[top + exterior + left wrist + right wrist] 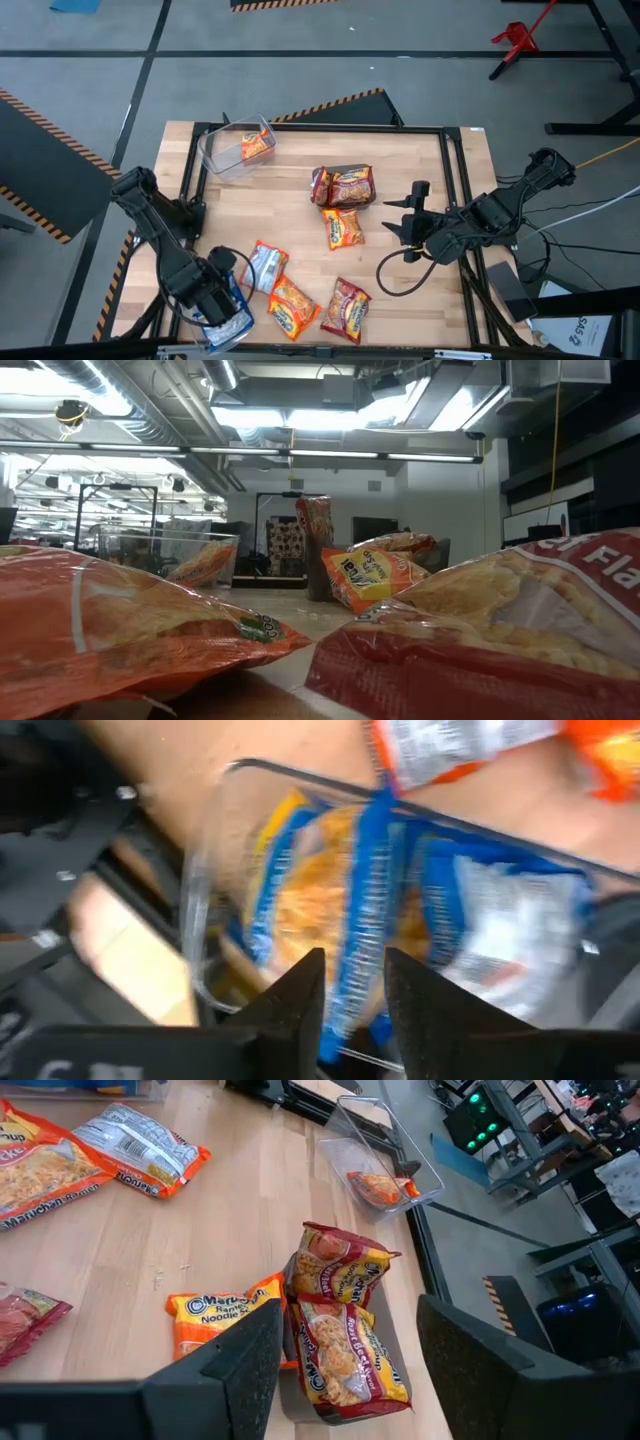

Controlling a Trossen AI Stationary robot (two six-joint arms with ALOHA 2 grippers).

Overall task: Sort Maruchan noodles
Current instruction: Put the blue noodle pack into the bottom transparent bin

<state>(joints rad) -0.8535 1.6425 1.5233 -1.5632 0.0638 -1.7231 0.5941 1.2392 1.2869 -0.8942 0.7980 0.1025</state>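
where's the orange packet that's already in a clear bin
In the high view the orange noodle packet lies inside the clear plastic bin at the table's far left corner, well apart from the red packets clustered at the table's middle.

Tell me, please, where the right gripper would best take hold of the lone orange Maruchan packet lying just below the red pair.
Probably across its short width near the middle, coming straight down. The orange Maruchan packet lies tilted against the edge of the grey bin, its upper end near the red packets. The open right gripper waits just beside it.
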